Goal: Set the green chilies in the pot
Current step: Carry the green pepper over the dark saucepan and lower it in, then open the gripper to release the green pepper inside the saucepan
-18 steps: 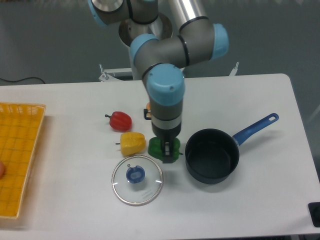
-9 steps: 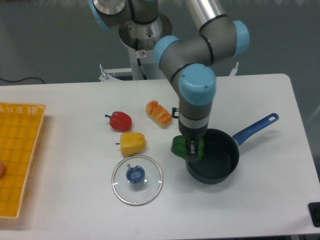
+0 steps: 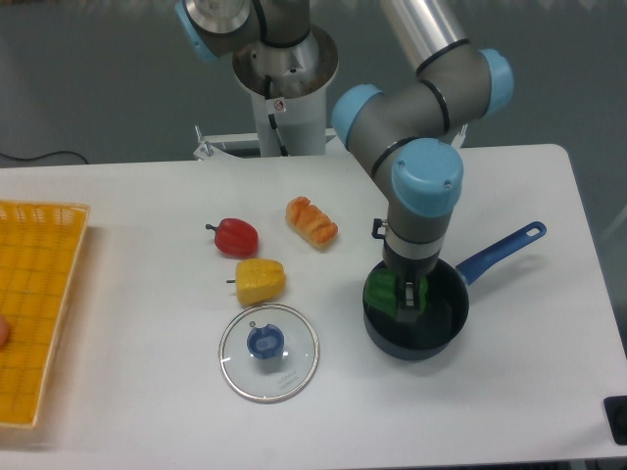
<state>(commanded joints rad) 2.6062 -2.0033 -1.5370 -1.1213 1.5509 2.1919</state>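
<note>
white table (image 3: 509, 392); glossy green chilies (image 3: 381, 290)

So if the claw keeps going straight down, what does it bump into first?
Probably the pot. The claw points down over its opening, shut on the green pepper, so the pepper would likely touch the pot's bottom first. How high it hangs is hard to tell.

Single fixed front view, high and angled down over the table (image 3: 147, 411).
</note>
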